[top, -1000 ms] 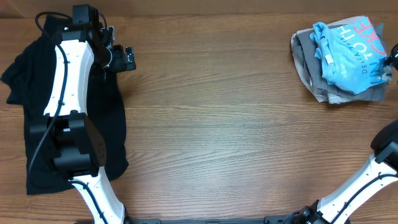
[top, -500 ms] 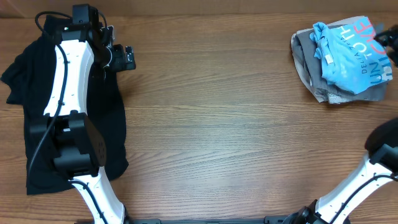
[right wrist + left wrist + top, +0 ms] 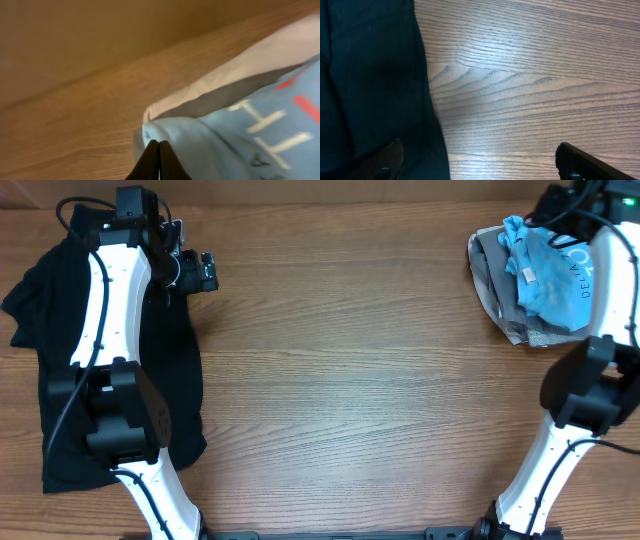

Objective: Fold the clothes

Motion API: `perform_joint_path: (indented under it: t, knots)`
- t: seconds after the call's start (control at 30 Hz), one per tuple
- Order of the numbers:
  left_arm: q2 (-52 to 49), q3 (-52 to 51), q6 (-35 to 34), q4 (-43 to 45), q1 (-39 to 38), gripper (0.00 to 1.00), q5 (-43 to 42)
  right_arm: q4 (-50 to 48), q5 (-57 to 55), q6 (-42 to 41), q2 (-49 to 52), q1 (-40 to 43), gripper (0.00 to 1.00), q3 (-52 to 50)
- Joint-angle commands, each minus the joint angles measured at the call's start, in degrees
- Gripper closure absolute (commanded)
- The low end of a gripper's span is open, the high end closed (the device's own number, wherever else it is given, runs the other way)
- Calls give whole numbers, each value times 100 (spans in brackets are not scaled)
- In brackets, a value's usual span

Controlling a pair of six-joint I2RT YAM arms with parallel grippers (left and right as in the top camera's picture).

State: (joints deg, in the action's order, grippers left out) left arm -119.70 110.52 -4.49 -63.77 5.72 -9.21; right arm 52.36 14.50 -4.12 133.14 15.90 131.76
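Observation:
The black shirt (image 3: 60,380) lies spread on the left of the table, partly under my left arm. My left gripper (image 3: 205,272) stands open beside the shirt's right edge. In the left wrist view the black shirt (image 3: 365,75) fills the left side, and the left gripper (image 3: 482,170) straddles its hem with nothing between its fingers. At the far right, the light blue T-shirt (image 3: 550,280) lies crumpled on grey pieces (image 3: 490,265). My right gripper (image 3: 556,205) is over that pile's back edge. Its wrist view shows the right gripper (image 3: 159,142) shut, tips at the edge of the blue T-shirt (image 3: 240,145); no pinched cloth shows.
The wooden table (image 3: 350,360) runs between the two heaps. A pale grey layer (image 3: 250,60) sticks out from under the blue T-shirt toward the table's back edge. My right arm (image 3: 585,395) rises along the right side.
The right arm has swung in from the right edge to the back of the pile, and its gripper has shut. The left arm and the black shirt have not moved.

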Motion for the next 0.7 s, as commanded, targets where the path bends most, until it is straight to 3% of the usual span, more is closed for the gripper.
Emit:
perform_joint_path:
  t: [0.0,0.37,0.6,0.67]
  knots:
    - [-85,20,-63,2,-28,0,39,92,-262,-214,476,-55,96,-72]
    - [-85,20,-66,-13,-28,0,39,181,7,-192,647,-345,96,-28]
    - [-85,20,-66,-52,-28,0,81,907,59,-345,-52,-326,96,1021]
    - [-85,20,-66,-92,-28,0,81,1292,57,-343,-304,-317,90,1390]
